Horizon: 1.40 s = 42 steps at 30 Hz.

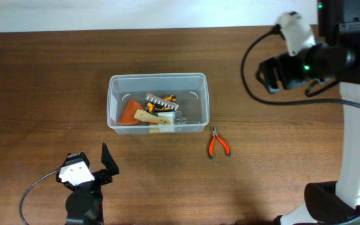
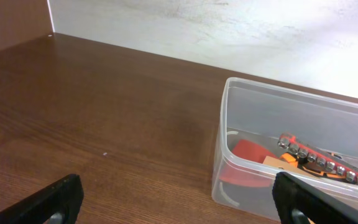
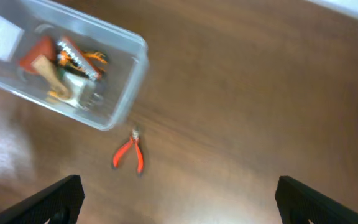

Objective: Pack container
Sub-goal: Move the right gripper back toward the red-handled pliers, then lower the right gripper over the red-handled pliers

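Note:
The clear plastic container (image 1: 158, 103) stands mid-table and holds several tools, among them an orange scraper (image 1: 129, 113), a wood-handled tool and a bit holder (image 1: 160, 100). It also shows in the left wrist view (image 2: 291, 143) and in the right wrist view (image 3: 61, 68). Red-handled pliers (image 1: 218, 143) lie on the table just right of the container's front corner, also seen in the right wrist view (image 3: 129, 152). My left gripper (image 1: 108, 161) is open and empty at the front left, apart from the container. My right gripper (image 1: 269, 74) is open and empty, raised at the back right.
The brown wooden table (image 1: 55, 75) ends at a white wall along the back. The right arm's white section (image 1: 355, 156) stands at the right edge, with a black cable looping beside it. The left arm's cable curls at the front left.

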Each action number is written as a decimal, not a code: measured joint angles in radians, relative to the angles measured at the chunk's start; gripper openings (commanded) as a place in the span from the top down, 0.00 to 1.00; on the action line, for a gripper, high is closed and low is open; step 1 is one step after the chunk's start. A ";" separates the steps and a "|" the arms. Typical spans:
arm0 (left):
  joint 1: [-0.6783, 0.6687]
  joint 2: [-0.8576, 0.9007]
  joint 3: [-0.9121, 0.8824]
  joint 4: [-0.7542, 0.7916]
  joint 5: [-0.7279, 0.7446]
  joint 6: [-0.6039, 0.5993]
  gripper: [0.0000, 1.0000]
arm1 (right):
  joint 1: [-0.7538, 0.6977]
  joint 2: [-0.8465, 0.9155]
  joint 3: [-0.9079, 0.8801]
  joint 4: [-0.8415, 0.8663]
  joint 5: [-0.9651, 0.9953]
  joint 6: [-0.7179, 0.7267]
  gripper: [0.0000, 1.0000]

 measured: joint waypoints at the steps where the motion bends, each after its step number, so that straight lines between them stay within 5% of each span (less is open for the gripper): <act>1: 0.000 0.000 0.000 0.000 0.000 0.000 0.01 | -0.014 -0.010 -0.010 0.002 0.012 0.025 0.01; 7: 0.000 0.000 0.000 0.001 0.000 0.000 0.01 | -0.010 -0.238 -0.251 0.037 0.050 0.110 0.01; 11: 0.000 0.001 0.000 -0.001 0.000 0.000 0.01 | -0.008 -0.431 -0.700 0.295 0.079 0.164 0.01; 17: 0.000 0.000 0.000 0.000 0.000 0.000 0.01 | -0.007 -0.291 -1.138 0.629 0.086 0.219 0.01; 26: 0.000 0.000 0.000 0.000 0.000 0.000 0.01 | 0.010 0.000 -1.173 0.710 0.086 0.233 0.01; 36: 0.000 0.000 0.000 0.000 0.000 0.000 0.01 | 0.290 0.009 -1.173 0.710 0.138 0.264 0.02; 42: 0.000 0.000 0.000 0.000 0.000 0.000 0.01 | 0.299 0.009 -1.173 0.709 0.154 0.280 0.07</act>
